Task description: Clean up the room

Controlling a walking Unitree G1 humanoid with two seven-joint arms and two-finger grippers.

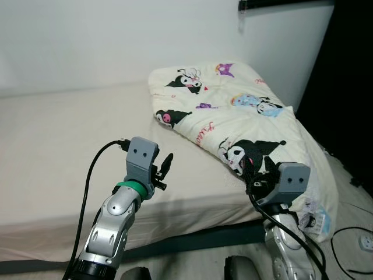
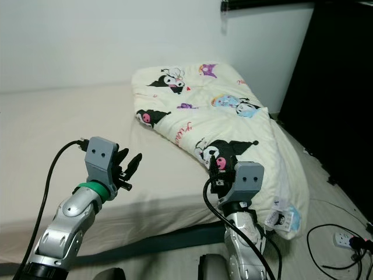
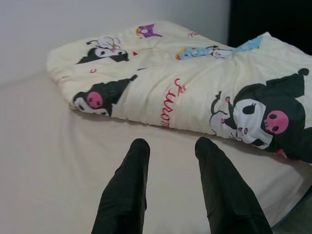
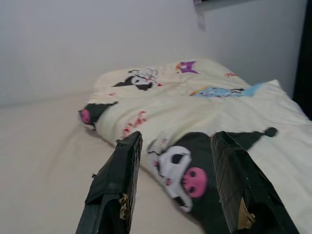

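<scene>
A folded cream blanket (image 1: pixel 233 111) printed with black and pink cartoon figures lies on the right half of the bed (image 1: pixel 58 134). One corner hangs over the front edge toward the floor. My left gripper (image 1: pixel 166 162) hovers open above the bare sheet near the bed's front edge, a short way left of the blanket. In the left wrist view its fingers (image 3: pixel 131 185) point at the blanket's folded edge. My right gripper (image 4: pixel 176 136) is open at the blanket's near part, its fingers either side of a black figure (image 4: pixel 187 170), holding nothing.
A white wall runs behind the bed. A dark opening (image 1: pixel 349 87) stands at the right. On the floor at the lower right lie cables and a white power strip (image 1: pixel 366 240). The left of the mattress is bare sheet.
</scene>
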